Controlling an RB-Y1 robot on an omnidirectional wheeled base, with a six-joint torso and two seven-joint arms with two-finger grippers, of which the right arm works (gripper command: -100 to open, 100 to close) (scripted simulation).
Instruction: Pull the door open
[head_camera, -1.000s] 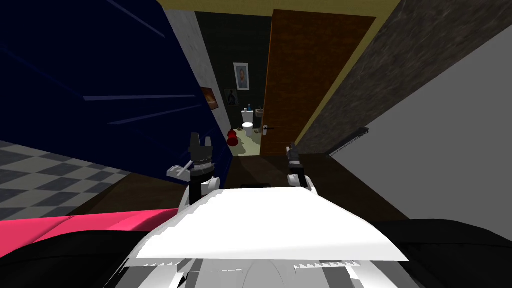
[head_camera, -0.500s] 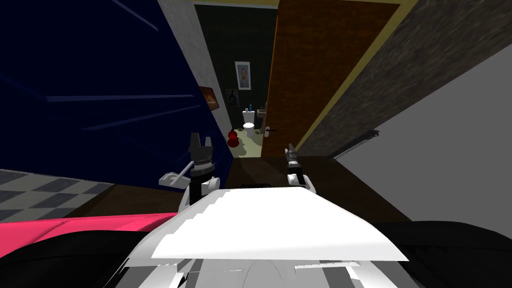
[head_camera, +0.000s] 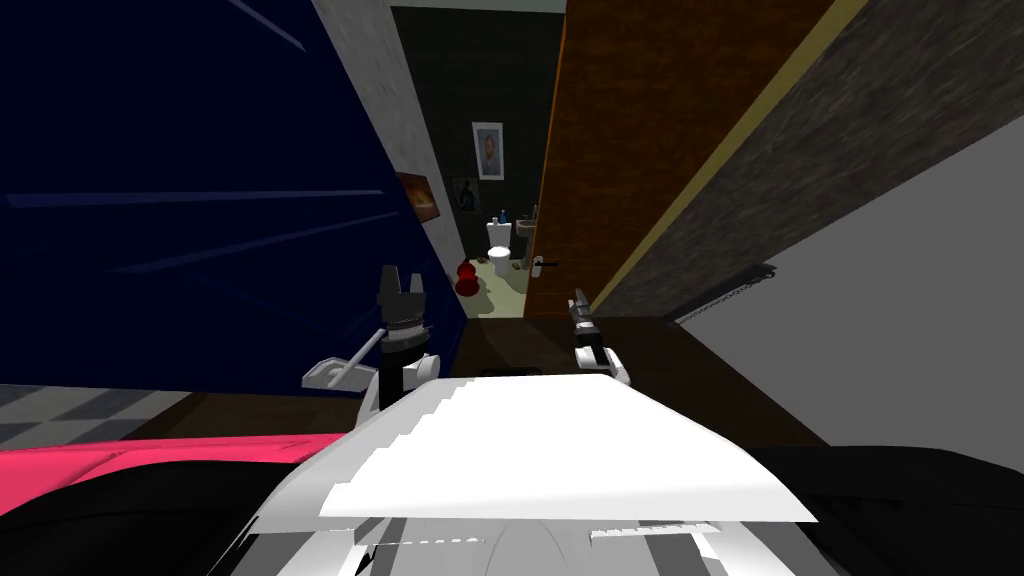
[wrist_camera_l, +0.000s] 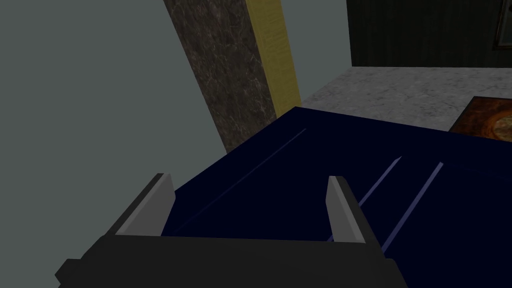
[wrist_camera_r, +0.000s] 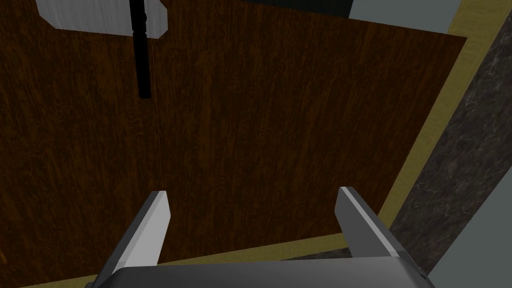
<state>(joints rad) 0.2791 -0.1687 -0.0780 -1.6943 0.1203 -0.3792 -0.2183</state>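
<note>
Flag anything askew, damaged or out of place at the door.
Nothing stands out. The brown door stands partly open, its black handle whole; the right gripper faces the door, open and holding nothing.

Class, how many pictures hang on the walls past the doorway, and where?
3. A white-framed portrait on the dark back wall above the white toilet; a small dark picture below-left of it; an orange-brown picture on the grey side wall. The brown wooden door may hide more.
</note>
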